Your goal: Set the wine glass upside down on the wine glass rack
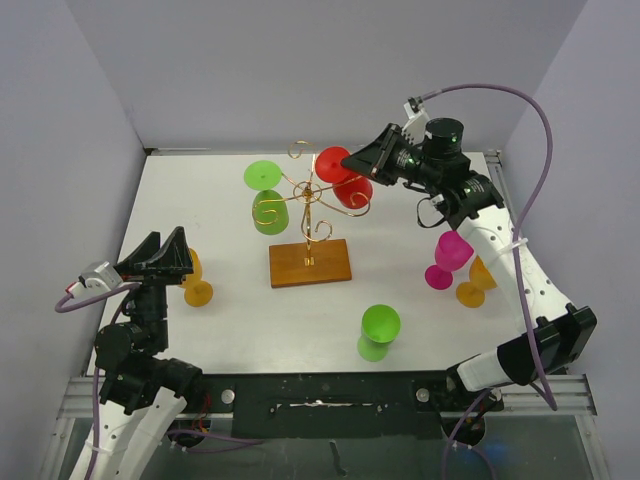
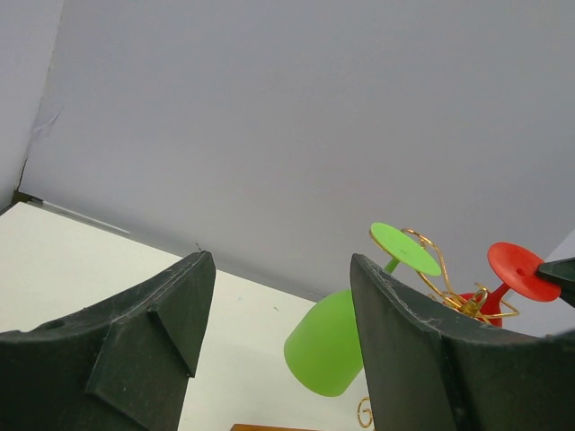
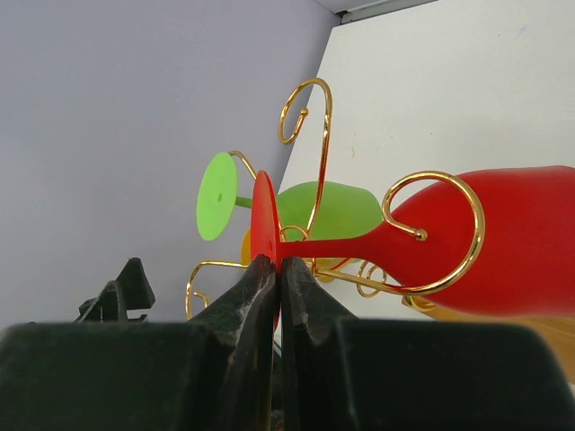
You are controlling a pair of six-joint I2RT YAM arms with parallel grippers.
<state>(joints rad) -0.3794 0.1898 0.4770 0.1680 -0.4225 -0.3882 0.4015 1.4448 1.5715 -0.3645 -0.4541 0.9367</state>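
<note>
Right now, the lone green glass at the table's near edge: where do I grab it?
Likely the narrow stem between bowl and foot, level, from the left: the green glass stands upright, and the left hand is open.

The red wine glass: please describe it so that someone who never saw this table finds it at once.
Start at the gold wire rack on its brown wooden base. On its right side a red wine glass sits foot-up among the scroll arms, its foot pinched by the shut right gripper. It is the only red glass; a green wine glass hangs opposite.
</note>
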